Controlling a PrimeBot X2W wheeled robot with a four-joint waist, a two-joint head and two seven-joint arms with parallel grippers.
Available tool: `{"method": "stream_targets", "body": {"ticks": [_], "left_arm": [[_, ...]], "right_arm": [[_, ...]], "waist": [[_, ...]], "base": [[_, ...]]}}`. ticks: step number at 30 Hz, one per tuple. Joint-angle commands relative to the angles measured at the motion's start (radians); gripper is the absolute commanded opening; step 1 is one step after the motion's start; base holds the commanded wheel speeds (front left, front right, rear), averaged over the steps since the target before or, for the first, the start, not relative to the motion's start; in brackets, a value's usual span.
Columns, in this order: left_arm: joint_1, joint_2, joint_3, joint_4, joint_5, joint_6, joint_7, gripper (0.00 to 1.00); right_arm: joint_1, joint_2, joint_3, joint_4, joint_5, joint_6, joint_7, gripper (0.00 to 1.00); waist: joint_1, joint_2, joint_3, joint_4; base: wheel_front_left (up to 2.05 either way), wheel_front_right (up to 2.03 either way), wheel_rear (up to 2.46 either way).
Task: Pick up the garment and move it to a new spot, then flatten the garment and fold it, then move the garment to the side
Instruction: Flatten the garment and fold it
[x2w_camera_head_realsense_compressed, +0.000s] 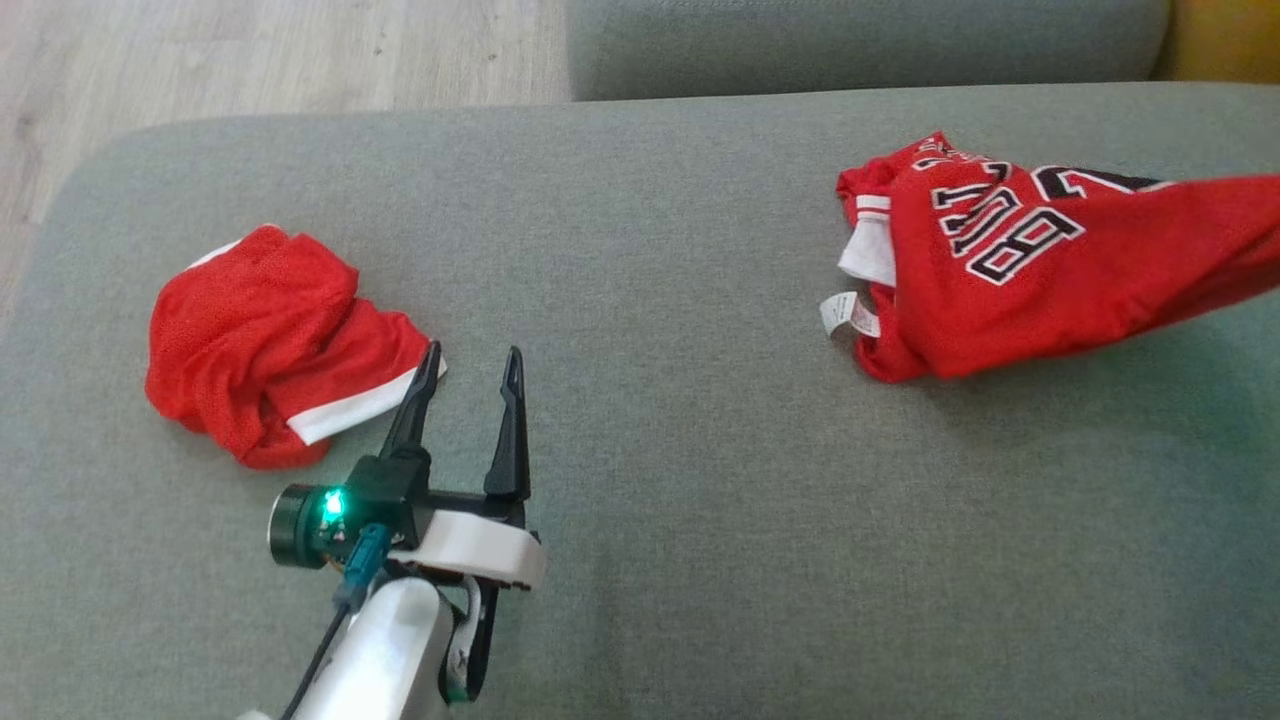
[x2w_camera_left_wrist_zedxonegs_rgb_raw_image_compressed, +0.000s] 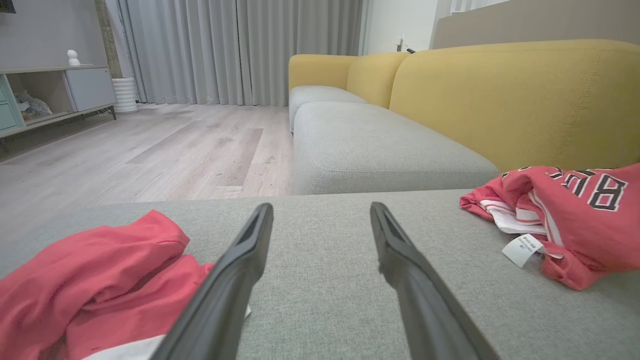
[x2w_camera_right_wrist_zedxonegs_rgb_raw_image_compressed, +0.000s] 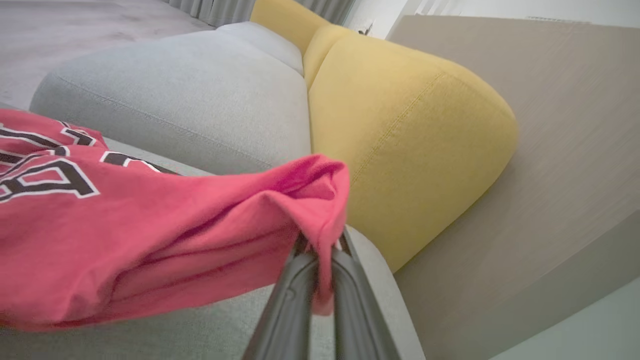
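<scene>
Pickup step: my R gripper (x2w_camera_right_wrist_zedxonegs_rgb_raw_image_compressed: 321, 252) pinched right end of red lettered mesh jersey (x2w_camera_head_realsense_compressed: 1030, 275); L gripper (x2w_camera_head_realsense_compressed: 472, 362) gaped empty. Next, I judged: lift clear, relocate.

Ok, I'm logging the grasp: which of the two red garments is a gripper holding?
The lettered red jersey, pinched at its edge by the shut right gripper. The plain red garment lies beside the open left gripper.

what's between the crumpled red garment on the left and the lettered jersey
Bare grey cushion, apart from the open left gripper standing close beside the crumpled red garment. The head view shows this stretch up to the lettered jersey.
</scene>
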Motion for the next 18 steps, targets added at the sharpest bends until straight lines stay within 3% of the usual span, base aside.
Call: {"method": "stream_targets", "body": {"ticks": [1, 2, 6, 9, 18], "left_arm": [[-0.021, 0.001, 0.025, -0.025, 0.003, -0.004, -0.009, 1.00], [-0.020, 0.001, 0.025, -0.025, 0.002, -0.004, -0.009, 1.00], [-0.018, -0.001, 0.026, -0.020, 0.002, -0.005, -0.010, 1.00], [-0.018, -0.001, 0.033, -0.018, 0.005, -0.005, -0.010, 1.00], [-0.008, -0.002, 0.056, -0.019, 0.020, -0.012, -0.010, 1.00]], "right_arm": [[-0.033, -0.036, 0.012, -0.017, 0.016, -0.001, 0.008, 0.38], [-0.035, -0.044, 0.010, -0.009, 0.016, -0.001, 0.015, 1.00], [-0.042, -0.025, -0.001, 0.012, 0.032, -0.001, 0.015, 1.00], [-0.041, 0.024, -0.013, -0.006, 0.037, -0.001, -0.024, 1.00], [0.077, 0.272, 0.078, -0.214, 0.123, -0.001, -0.118, 1.00]], "waist": [[0.0001, 0.0000, 0.004, 0.003], [0.0001, 0.0000, 0.006, 0.004], [0.0001, 0.0000, 0.007, 0.000], [0.0001, 0.0000, 0.005, -0.009], [0.0001, 0.0000, -0.020, -0.028]], "base": [[0.00, 0.00, 0.00], [0.00, 0.00, 0.00], [0.00, 0.00, 0.00], [0.00, 0.00, 0.00], [0.00, 0.00, 0.00]]}}
